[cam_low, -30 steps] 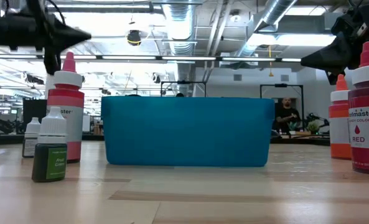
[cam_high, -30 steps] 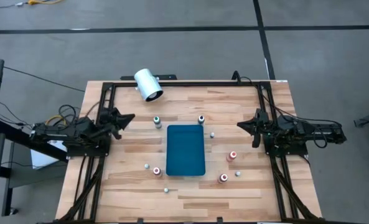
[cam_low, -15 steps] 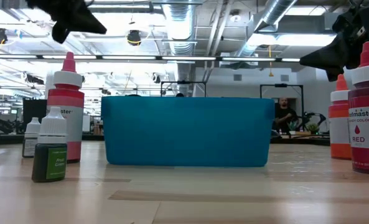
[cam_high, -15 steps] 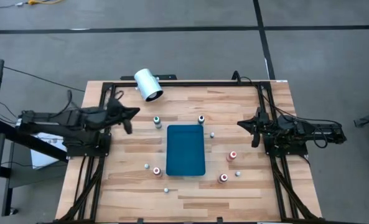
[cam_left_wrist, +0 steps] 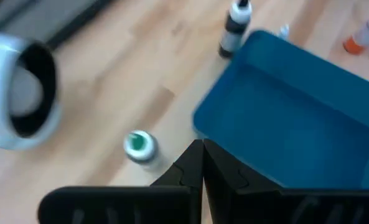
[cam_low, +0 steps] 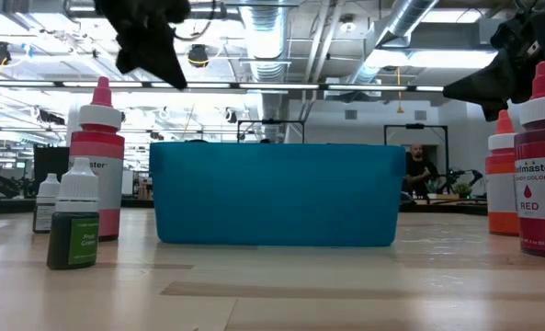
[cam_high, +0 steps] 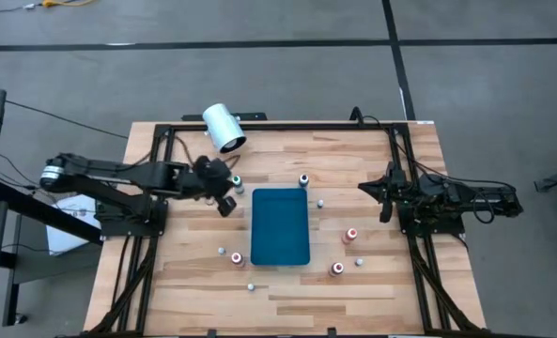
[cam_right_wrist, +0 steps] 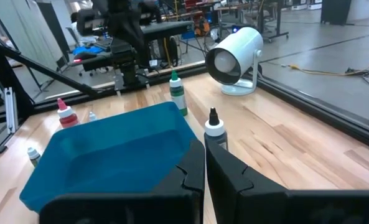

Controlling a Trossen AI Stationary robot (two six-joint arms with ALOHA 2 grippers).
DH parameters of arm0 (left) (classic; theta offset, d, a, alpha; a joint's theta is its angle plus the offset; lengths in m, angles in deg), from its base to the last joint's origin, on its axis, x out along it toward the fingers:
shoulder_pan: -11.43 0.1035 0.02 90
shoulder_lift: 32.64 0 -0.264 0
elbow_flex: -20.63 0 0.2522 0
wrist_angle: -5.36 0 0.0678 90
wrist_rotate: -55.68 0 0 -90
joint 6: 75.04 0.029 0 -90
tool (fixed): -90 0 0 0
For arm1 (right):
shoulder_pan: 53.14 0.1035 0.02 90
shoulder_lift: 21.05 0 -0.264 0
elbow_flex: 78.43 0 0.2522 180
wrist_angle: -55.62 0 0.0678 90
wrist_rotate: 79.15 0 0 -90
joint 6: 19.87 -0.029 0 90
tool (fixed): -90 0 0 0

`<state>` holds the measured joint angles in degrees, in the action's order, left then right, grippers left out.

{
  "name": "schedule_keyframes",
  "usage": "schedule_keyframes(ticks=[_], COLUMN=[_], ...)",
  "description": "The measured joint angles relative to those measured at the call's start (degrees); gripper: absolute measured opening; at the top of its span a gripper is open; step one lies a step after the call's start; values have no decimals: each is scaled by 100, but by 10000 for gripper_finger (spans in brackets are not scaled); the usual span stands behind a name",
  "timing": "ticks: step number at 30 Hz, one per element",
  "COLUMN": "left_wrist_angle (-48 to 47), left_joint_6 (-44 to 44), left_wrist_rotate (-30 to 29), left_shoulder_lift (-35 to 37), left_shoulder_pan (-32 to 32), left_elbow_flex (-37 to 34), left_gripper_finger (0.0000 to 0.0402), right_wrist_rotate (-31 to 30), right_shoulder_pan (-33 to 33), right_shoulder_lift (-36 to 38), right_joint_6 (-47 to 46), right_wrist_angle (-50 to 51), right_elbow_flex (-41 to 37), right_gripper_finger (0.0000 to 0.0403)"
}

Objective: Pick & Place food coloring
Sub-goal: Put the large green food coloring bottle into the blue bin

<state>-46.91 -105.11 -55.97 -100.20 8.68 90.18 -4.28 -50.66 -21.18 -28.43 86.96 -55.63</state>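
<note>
From above, I saw a wooden table (cam_high: 372, 282) with a flat blue tray (cam_high: 280, 227) lying near its middle. The small food coloring bottles stood scattered around that tray, none inside it. A green-topped bottle (cam_high: 237, 180) stood beyond the tray's far left corner, and a black-capped bottle (cam_high: 303, 179) beyond its far right corner. An orange-red bottle (cam_high: 351, 234) and a dark red bottle (cam_high: 337, 268) stood off the tray's right side. A pink-red bottle (cam_high: 237, 257) stood off its near left corner, with a few tinier pale bottles dotted nearby.

My left arm reached out over the table, and the left gripper (cam_high: 224, 192) hung in the air just beside the green-topped bottle — near it, not touching. Its fingers (cam_left_wrist: 200, 168) were clenched together on nothing; through the wrist camera the green cap (cam_left_wrist: 138, 144) sat on the wood just ahead of them.

My right arm waited folded at the table's right edge, the right gripper (cam_high: 370, 189) pointing inward — fingers (cam_right_wrist: 203, 168) pressed shut and empty.

A white cylinder (cam_high: 224, 128) lay at the far left edge of the table.

From table height, the tray's blue wall (cam_low: 277, 193) filled the middle, with a person (cam_low: 423, 168) standing far back in the room.
</note>
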Motion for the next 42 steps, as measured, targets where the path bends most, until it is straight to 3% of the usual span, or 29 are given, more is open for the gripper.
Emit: schedule_keyframes(ticks=[4, 31, 38, 42], left_wrist_angle=[-144, -58, -52, -52], left_joint_6=[-92, -113, -249, -524], left_wrist_rotate=[377, 463, 412, 23], left_shoulder_lift=[-288, -275, -287, -287], left_shoulder_pan=[0, -4, -4, -7], left_elbow_flex=[1, 7, 5, 5], left_gripper_finger=[0, 3, 53, 100], right_wrist_rotate=[0, 2, 2, 2], right_shoulder_pan=[0, 0, 0, 0], right_shoulder_lift=[1, -1, -1, -1], right_joint_6=[0, 0, 0, 2], right_wrist_angle=[0, 17, 20, 42], right_elbow_flex=[-1, -2, 0, -2], right_gripper_finger=[7, 7, 7, 7])
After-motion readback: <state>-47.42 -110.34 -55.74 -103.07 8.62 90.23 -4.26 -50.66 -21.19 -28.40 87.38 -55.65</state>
